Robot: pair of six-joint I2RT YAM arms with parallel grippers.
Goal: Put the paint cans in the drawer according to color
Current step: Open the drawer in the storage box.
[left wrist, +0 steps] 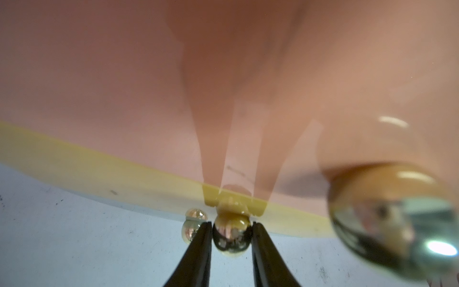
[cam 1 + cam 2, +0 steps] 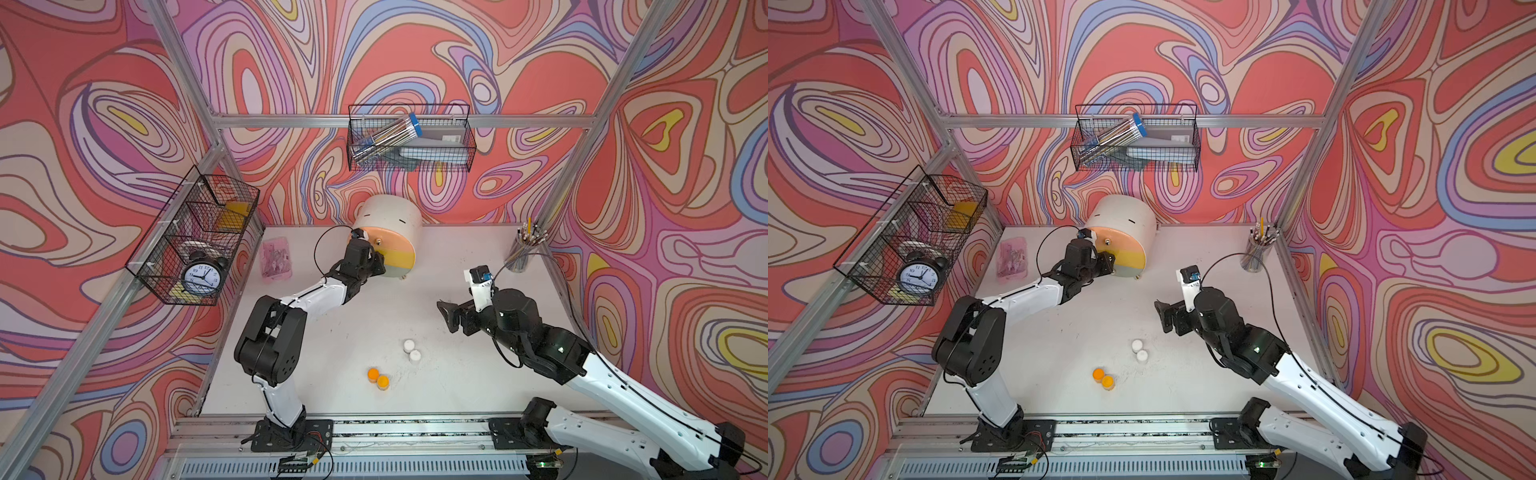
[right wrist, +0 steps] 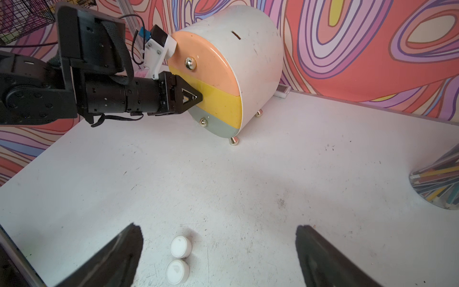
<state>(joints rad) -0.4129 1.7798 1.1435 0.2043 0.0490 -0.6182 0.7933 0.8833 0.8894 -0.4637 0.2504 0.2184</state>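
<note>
Pinching the knob (image 1: pixel 232 239), left tool (image 1: pixel 231 225) hides it overhead.

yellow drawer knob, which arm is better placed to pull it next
Left. The left gripper has its fingers against both sides of the yellow drawer's knob; the right gripper hangs open near the white paint cans.

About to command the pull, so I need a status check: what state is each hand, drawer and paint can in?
left hand: shut on the knob of the yellow drawer
right hand: open, empty
peach drawer: shut
yellow drawer: shut
grey-green drawer: shut
white paint cans: both upright on the table, touching
orange paint cans: both upright on the table, touching
pencil cup: upright
</note>
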